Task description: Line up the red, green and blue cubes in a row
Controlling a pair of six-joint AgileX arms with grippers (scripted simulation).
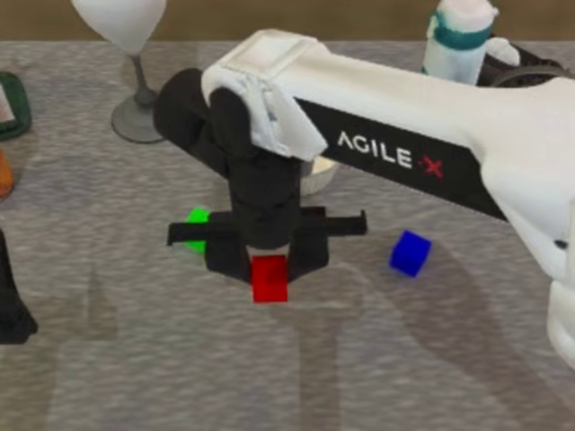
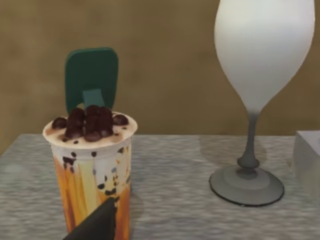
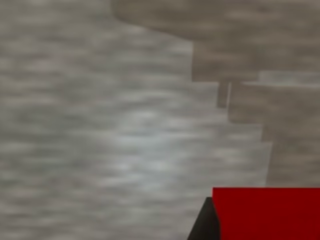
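Right gripper (image 1: 268, 269) reaches to table centre, pointing down over the red cube (image 1: 269, 278); a dark finger sits against the cube's side in the right wrist view, looks closed on it, though whether lifted or resting can't be told. Green cube (image 1: 197, 218) at 10 o'clock from red, half hidden by the gripper; blue cube (image 1: 410, 252) at 3 o'clock, apart. Red probably goes between them to make the row. Left gripper (image 1: 11, 314) parked at table's left edge, fingers can't be told
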